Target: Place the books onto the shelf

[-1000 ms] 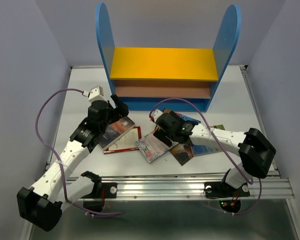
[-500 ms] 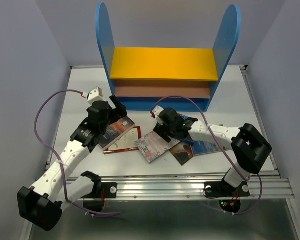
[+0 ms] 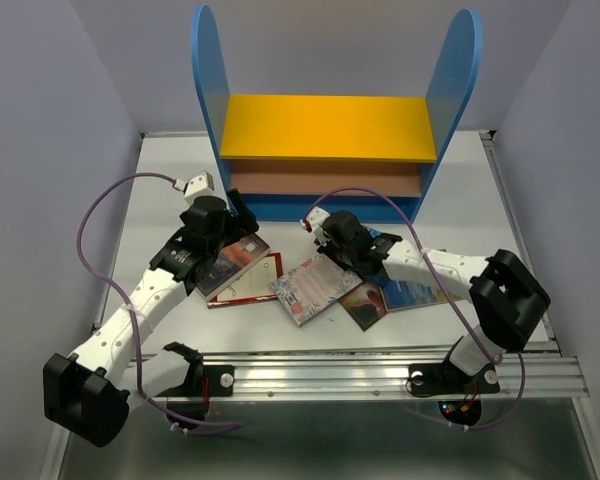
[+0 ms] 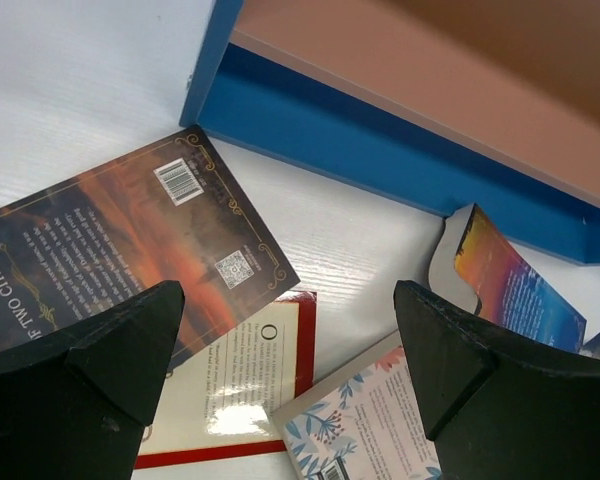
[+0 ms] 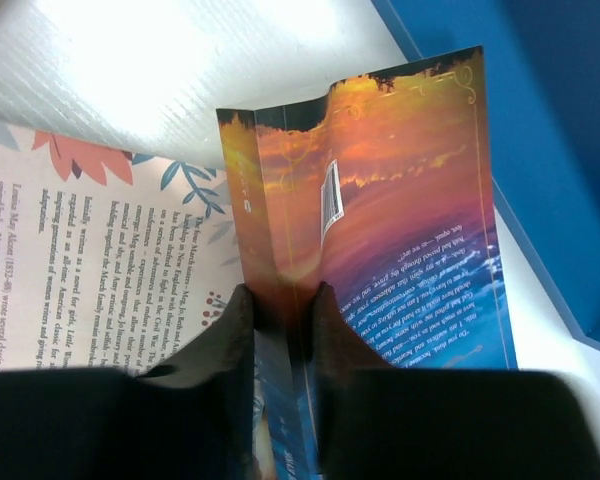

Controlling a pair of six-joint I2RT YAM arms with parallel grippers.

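Six books are lying on the table (image 3: 160, 180) in front of the shelf (image 3: 450, 90), which is standing upright at the far side with its yellow upper board (image 3: 325, 128) above its brown lower board (image 3: 320, 180).

The right gripper (image 5: 283, 300) is clenching the spine of the blue-orange book (image 5: 390, 220). Its two dark fingers are pinching the fold from either side, and the back cover with its barcode is fanning out beyond them. In the left wrist view this book is rearing up at one end, cover curling, just in front of the shelf's blue base (image 3: 310, 209). Whether its other end is touching the table cannot be told.

Just beside it, the pale patterned book (image 3: 310, 287) is lying flat, touching the white book with the red border (image 4: 245, 385). That white book is lying partly under the dark red-brown book (image 4: 110, 250), whose back cover is facing up near the shelf's left front corner. Further right, the dark brown book (image 3: 368, 305) and the blue-green landscape book (image 3: 420, 293) are lying flat, the latter partly hidden beneath the right forearm.

The left gripper (image 4: 288, 300) is hanging released, jaws spread wide and gripping nothing, above the dark red-brown and white covers.
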